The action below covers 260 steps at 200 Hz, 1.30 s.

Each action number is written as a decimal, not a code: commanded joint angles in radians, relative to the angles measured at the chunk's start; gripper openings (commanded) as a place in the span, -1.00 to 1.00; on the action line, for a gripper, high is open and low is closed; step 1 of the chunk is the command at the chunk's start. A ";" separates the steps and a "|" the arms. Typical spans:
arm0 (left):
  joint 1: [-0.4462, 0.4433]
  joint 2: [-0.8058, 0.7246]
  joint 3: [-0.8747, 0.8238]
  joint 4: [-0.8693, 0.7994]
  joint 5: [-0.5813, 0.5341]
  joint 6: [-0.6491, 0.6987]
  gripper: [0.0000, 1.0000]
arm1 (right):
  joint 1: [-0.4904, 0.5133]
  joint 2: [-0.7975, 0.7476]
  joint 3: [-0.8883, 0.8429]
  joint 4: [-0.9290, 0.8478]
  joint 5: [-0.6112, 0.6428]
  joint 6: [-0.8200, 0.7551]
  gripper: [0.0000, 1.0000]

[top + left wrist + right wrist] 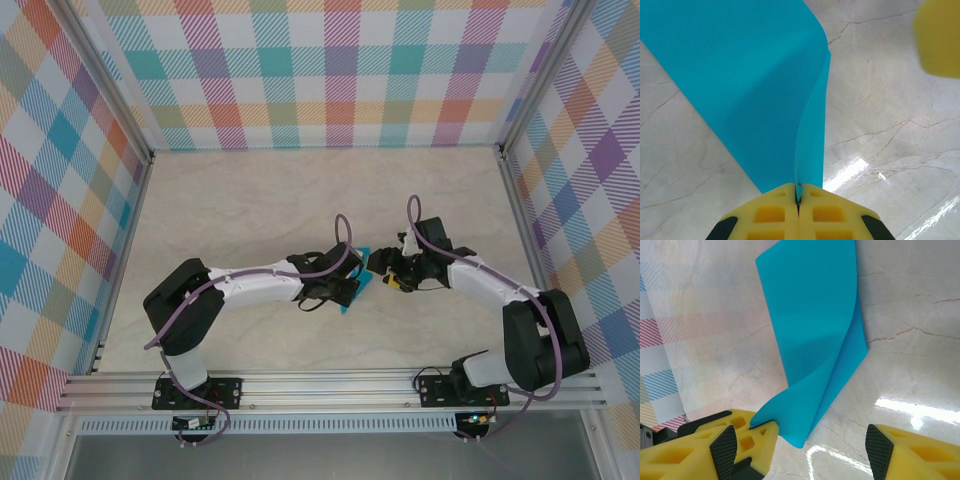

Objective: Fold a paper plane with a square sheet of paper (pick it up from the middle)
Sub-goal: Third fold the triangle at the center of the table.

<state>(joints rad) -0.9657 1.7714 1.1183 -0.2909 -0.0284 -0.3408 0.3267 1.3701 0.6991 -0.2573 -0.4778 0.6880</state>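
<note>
Left wrist view has the thin teal-blue square sheet of paper (pixel 755 90), curled over along a soft fold, pinched at its near edge by the clenched yellow left gripper (pixel 798 197). The right gripper (pixel 820 445) stands released, jaws wide, with the sheet's lower corner between them. Below is a pale marbled bench (pixel 910 340), ringed by pastel plaid walls (pixel 340 70). The sheet sits mid-bench between both grippers.

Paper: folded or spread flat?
Folded over loosely: the paper curves back on itself in two layers, pinched in the shut left tool; right tool open.
</note>
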 commanded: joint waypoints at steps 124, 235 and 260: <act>0.103 0.039 0.000 0.059 0.165 0.002 -1.00 | 0.094 -0.052 -0.100 0.078 0.042 -0.004 0.19; 0.140 0.087 0.021 0.070 0.215 0.026 -0.97 | 0.097 0.090 -0.081 0.138 -0.050 0.015 -0.38; 0.143 0.095 0.033 0.066 0.226 0.040 -0.96 | 0.099 0.113 -0.078 0.146 -0.061 0.017 -0.38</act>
<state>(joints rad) -0.8341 1.8462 1.1179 -0.2325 0.1680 -0.3317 0.4202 1.4590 0.6037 -0.1413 -0.5022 0.7025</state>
